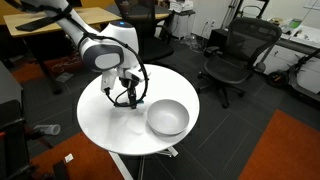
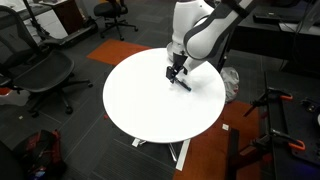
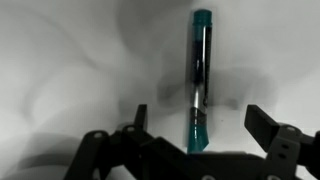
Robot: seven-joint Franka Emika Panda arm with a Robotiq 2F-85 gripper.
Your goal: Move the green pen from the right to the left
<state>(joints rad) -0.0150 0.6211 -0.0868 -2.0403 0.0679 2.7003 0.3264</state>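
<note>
The green pen [image 3: 200, 60] lies flat on the white round table [image 1: 100, 118], dark with teal-green ends. In the wrist view it runs lengthwise between my two fingers. My gripper [image 3: 200, 122] is open, low over the pen, one finger on each side and not touching it. In an exterior view the pen [image 2: 183, 84] shows as a short dark stick just under the gripper [image 2: 174, 72]. In an exterior view the gripper [image 1: 126, 94] hovers beside the round grey bowl [image 1: 167, 118].
The table [image 2: 150, 105] stands on a single pedestal. Office chairs [image 1: 236, 55] and desks stand around it on the dark carpet. A black chair [image 2: 45, 70] stands off one side of the table.
</note>
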